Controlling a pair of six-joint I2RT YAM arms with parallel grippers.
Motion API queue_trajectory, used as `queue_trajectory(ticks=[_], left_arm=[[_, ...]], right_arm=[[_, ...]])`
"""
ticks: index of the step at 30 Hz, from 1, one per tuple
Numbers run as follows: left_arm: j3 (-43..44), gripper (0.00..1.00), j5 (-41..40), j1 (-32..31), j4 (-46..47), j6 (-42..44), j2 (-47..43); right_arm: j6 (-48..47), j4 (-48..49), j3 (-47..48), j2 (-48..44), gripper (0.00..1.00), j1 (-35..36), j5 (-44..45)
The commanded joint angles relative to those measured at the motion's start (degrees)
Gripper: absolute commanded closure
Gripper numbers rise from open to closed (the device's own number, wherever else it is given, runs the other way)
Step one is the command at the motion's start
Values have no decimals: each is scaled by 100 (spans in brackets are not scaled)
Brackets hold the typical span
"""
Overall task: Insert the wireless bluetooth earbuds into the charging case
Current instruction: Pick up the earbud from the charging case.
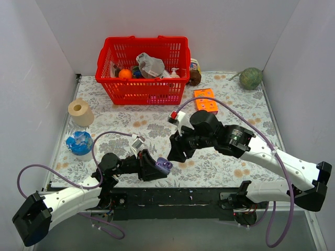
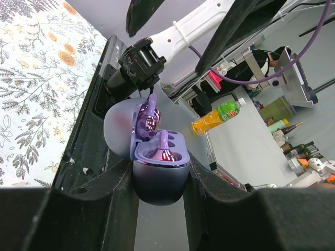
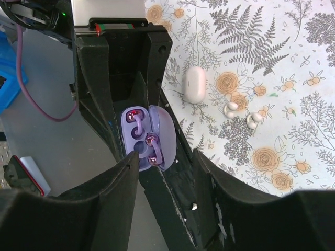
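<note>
My left gripper (image 1: pixel 158 168) is shut on the lavender charging case (image 1: pixel 164 166) and holds it open near the table's front edge. In the left wrist view the case (image 2: pixel 157 180) sits between my fingers, lid to the left. One purple earbud (image 2: pixel 166 152) sits in the near socket. The other earbud (image 2: pixel 150 117) lies along the hinge against the lid, and I cannot tell if it is seated. My right gripper (image 1: pixel 177 151) hovers just above the case, open and empty. Its wrist view looks down on the open case (image 3: pixel 137 157) and both earbuds (image 3: pixel 133 119) (image 3: pixel 153 149).
A white oval case (image 3: pixel 194 83) and two white earbuds (image 3: pixel 230 109) lie on the floral cloth beside the left fingers. A red basket (image 1: pixel 141 91) of items, a paper roll (image 1: pixel 80 111), a blue object (image 1: pixel 80 141), an orange box (image 1: pixel 205 100) and a green ball (image 1: pixel 251 78) stand further back.
</note>
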Motion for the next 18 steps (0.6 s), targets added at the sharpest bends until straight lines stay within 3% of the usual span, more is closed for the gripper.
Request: queue_trajectory(ticks=[1, 18], left_arm=[[235, 100, 60, 20, -64, 108, -118], [297, 100, -2, 20, -143, 126, -188]], right_arm=[[43, 213, -71, 82, 51, 95, -125], [87, 169, -142, 284, 58, 306, -63]])
